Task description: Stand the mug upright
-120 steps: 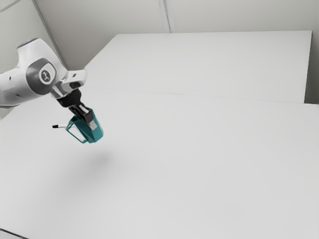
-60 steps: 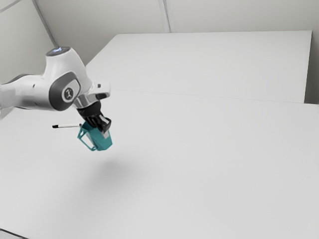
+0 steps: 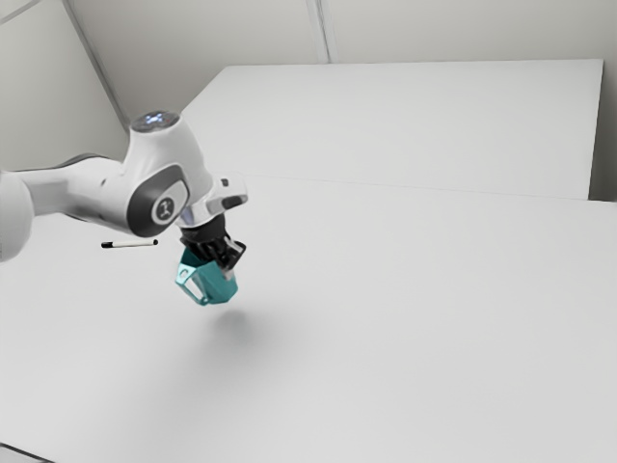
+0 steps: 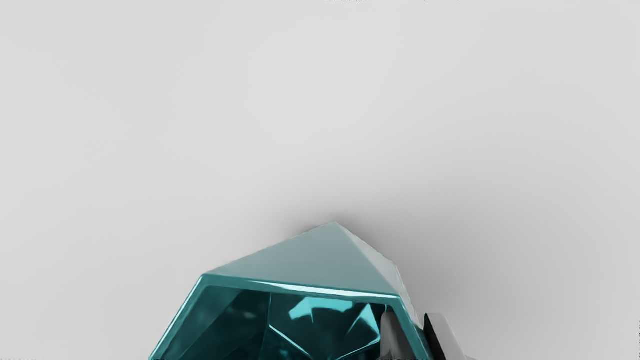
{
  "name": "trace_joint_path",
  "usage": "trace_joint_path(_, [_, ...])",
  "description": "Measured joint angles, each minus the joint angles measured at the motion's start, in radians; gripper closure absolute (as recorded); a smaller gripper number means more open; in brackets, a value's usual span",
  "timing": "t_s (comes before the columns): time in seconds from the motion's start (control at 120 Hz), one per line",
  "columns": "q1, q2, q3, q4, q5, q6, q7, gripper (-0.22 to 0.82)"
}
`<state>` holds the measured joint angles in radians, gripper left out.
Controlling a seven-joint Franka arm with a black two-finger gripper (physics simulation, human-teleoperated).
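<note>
My pincer is closed on the side of the blue-green mug, with one finger inside and one outside. I think it pinches the wall so the bottom stays free to sit down flat. The mug leans a bit, and it looks to be up in the air, with its shadow on the white tabletop below. I guess it has to tip straight and go down softly; if I let go while it leans, it could fall over. The handle points to the exterior view's left. Inside the mug I see shiny walls and that finger, but no drink. Farther off, a pen lies on the tabletop, not in the mug.
</note>
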<state>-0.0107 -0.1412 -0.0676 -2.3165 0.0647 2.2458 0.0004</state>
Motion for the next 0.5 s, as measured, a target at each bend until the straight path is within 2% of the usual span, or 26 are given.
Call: trace_joint_path(0.5, [-0.01,0.053,-0.029,-0.027,0.025,0.04,-0.172,0.78])
